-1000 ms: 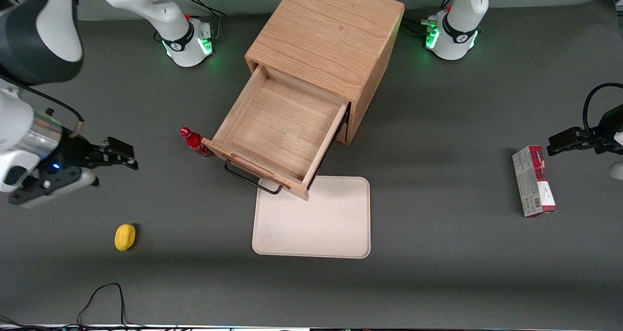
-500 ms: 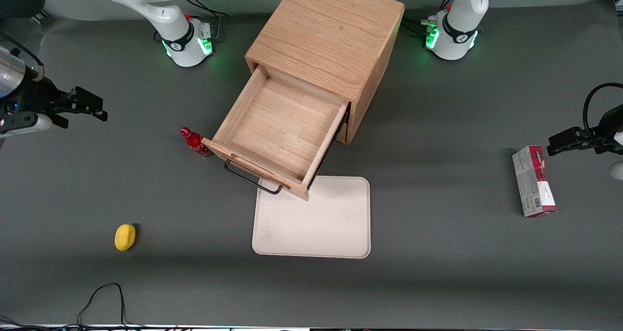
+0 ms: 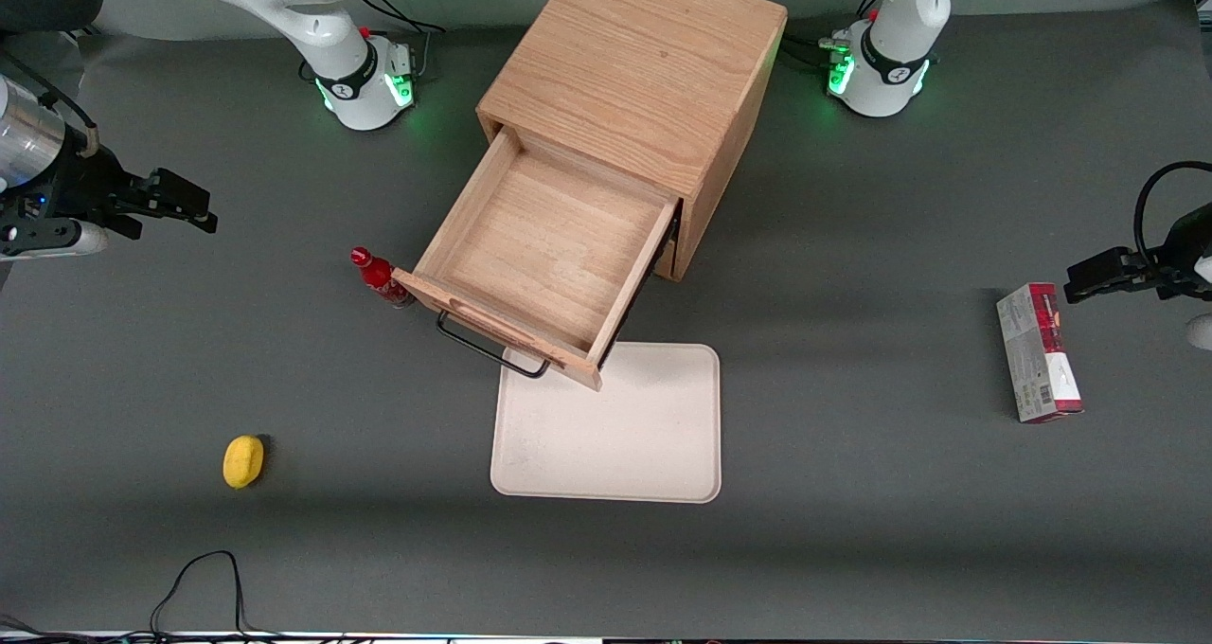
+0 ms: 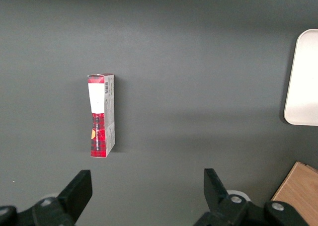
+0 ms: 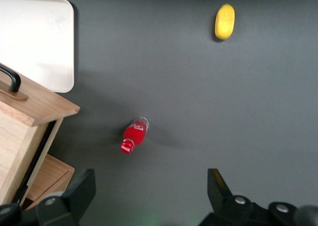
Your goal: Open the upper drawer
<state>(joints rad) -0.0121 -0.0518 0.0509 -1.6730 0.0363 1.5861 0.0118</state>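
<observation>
The upper drawer (image 3: 547,254) stands pulled far out of the wooden cabinet (image 3: 632,66) at mid-table, its shallow tray bare inside and its thin black handle (image 3: 490,348) facing the front camera, overhanging the corner of a cream tray (image 3: 625,445). My hand (image 3: 194,206) hangs above the grey table (image 3: 852,530) well apart from that drawer, toward the working arm's end, fingers spread wide and holding nothing; my wrist camera shows both fingertips (image 5: 82,188) parted over bare table. A red bottle (image 3: 377,275) stands just beside the drawer's front corner, between my hand and the drawer. A yellow lemon-like object (image 3: 242,460) lies nearer the front camera than my hand. Below the open drawer, an edge of the lower drawer (image 5: 47,179) shows in my wrist view. A red and white carton (image 3: 1037,352) lies toward the parked arm's end of the table.
</observation>
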